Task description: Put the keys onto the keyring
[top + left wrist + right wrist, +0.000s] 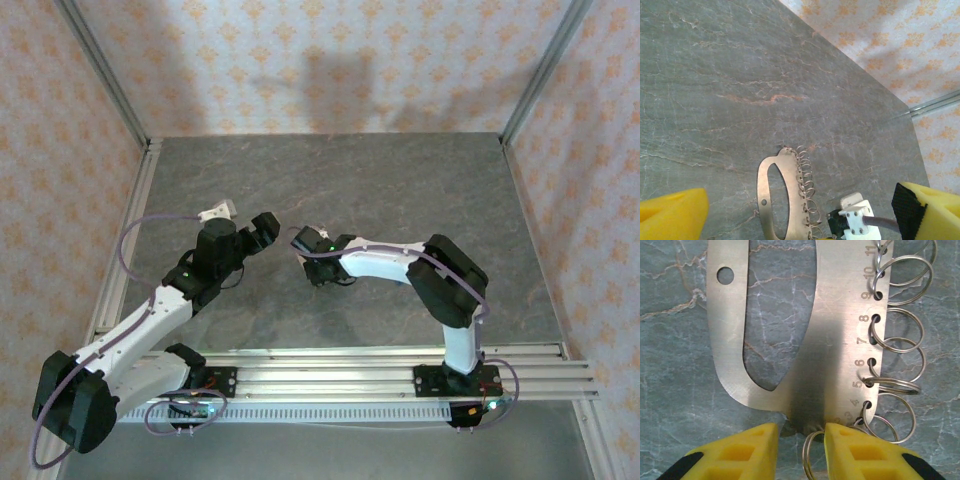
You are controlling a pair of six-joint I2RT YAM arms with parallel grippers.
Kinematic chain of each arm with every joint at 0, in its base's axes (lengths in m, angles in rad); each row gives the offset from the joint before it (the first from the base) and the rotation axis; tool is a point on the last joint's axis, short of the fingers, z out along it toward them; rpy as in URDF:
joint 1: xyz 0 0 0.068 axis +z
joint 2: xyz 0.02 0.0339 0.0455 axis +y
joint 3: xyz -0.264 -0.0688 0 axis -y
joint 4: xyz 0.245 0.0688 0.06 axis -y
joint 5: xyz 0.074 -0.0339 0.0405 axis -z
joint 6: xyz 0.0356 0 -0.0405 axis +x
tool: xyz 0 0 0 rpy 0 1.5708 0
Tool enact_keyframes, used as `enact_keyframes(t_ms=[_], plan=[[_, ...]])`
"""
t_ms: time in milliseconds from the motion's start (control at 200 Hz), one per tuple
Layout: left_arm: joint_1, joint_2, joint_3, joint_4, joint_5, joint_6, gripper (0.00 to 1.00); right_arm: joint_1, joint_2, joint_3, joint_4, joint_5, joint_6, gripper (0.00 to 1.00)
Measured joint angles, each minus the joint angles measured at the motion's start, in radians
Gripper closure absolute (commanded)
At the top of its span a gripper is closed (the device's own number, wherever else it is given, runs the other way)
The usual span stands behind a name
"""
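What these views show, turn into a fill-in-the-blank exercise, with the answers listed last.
1. The left end effector has jaws that are not shut but ___.
2. Along its numbered edge, the metal plate carries split ___.
3. The right end effector, at the plate's end, has fingers coloured ___.
Missing words: open; rings; yellow.
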Motion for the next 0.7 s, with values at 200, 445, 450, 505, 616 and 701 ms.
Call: enact_keyframes(t_ms=[200, 445, 450, 505, 616, 701], plan=[[0.0, -0.002, -0.01, 0.0, 0.0, 0.0, 0.04, 0.0, 0.0, 0.0, -0.008, 0.016, 0.0, 0.71], [0.0, -0.002, -0.011, 0.0, 0.0, 0.0, 0.04, 0.0, 0.0, 0.0, -0.021, 0.037, -0.006, 0.77], [0.0, -0.002, -0.011, 0.0, 0.0, 0.0, 0.04, 0.0, 0.0, 0.0, -0.021, 0.038, -0.006, 0.78], [0.0, -0.002, -0.011, 0.0, 0.0, 0.0, 0.04, 0.0, 0.0, 0.0, -0.022, 0.041, -0.008, 0.79], [0.0, -0.002, -0.011, 0.0, 0.0, 0.0, 0.04, 0.0, 0.0, 0.0, -0.023, 0.045, -0.01, 0.82], [0.0, -0.002, -0.011, 0.0, 0.0, 0.0, 0.04, 0.0, 0.0, 0.0, -0.025, 0.049, -0.01, 0.83]])
